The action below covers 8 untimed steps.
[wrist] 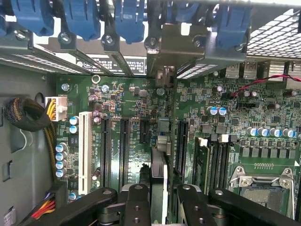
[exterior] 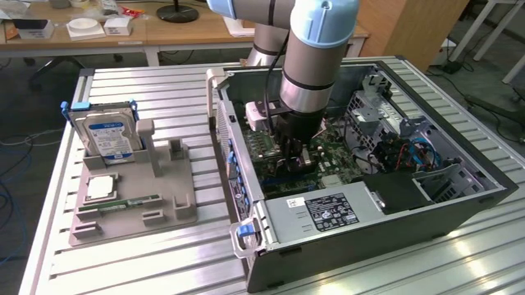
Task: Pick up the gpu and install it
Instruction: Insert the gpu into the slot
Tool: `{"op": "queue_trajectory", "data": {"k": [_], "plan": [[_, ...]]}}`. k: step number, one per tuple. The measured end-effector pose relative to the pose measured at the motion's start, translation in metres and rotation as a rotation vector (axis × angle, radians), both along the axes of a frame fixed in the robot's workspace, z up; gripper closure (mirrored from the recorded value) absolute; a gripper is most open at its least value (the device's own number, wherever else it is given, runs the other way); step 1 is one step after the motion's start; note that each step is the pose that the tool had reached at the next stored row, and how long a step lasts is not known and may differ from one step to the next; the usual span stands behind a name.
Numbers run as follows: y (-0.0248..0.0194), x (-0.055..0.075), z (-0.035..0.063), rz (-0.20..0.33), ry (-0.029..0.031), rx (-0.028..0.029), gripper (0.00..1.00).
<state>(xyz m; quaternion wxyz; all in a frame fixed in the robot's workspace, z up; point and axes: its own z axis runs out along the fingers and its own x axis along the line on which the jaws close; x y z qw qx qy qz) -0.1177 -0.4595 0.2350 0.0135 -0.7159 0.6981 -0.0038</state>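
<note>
Down inside the case (exterior: pixel 459 209), the gripper (wrist: pixel 163 190) holds the gpu (wrist: pixel 159 172) edge-on
Fingers (wrist: pixel 136 207) partly closed, clamping it over the motherboard (wrist: pixel 122 94)

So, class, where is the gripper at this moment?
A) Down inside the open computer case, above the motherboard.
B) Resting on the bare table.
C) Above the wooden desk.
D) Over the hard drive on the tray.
A: the gripper is down inside the computer case, over the motherboard, holding the gpu edge-on.
</note>
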Motion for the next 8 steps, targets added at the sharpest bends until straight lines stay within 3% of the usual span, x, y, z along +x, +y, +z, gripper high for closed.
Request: {"op": "queue_trajectory", "data": {"k": [5,8], "plan": [[-0.0002,0.0024,-0.0042,0.0,0.0016,-0.0026,0.73],[0.0,0.0024,-0.0055,0.0,0.0002,0.0,0.73]]}}
